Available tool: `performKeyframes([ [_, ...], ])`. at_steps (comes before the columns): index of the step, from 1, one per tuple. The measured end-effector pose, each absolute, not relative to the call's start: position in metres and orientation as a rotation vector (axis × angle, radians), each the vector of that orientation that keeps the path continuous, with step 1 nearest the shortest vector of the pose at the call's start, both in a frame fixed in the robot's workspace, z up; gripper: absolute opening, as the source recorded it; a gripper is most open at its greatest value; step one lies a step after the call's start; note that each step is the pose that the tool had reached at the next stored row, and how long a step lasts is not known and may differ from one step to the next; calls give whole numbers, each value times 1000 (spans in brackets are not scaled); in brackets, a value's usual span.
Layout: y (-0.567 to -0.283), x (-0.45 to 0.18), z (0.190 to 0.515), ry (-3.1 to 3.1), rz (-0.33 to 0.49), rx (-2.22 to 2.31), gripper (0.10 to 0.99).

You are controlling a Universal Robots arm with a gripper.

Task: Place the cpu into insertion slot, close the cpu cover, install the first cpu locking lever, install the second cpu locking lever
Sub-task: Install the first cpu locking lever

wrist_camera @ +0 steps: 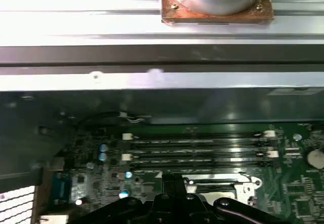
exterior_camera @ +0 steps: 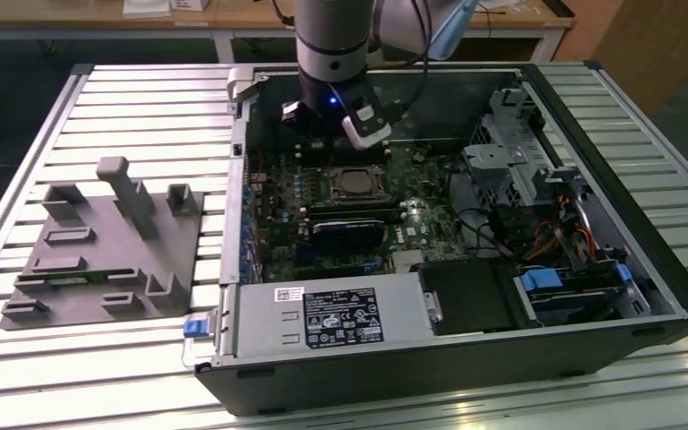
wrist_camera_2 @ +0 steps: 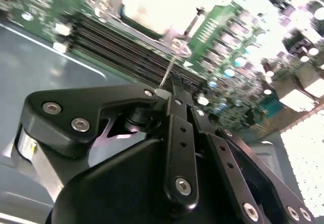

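Tool (wrist_camera_2: 166, 90) inside case (exterior_camera: 440, 372) on slatted table (exterior_camera: 141, 107)

A slatted metal table (exterior_camera: 141, 116) carries an open computer case (exterior_camera: 440, 369) and, beside it, a grey fixture (exterior_camera: 93, 269).

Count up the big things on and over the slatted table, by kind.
Open computer case: 1
Grey holder block: 1
Gripper: 1
Total: 3
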State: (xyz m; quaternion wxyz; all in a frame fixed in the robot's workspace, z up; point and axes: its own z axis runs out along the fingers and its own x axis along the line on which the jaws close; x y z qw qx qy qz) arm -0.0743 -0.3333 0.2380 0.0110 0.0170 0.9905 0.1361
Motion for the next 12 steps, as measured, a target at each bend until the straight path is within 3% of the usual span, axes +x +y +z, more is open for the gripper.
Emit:
performKeyframes([
  [12, -333, -54, 238, 3088, 404, 55, 106],
])
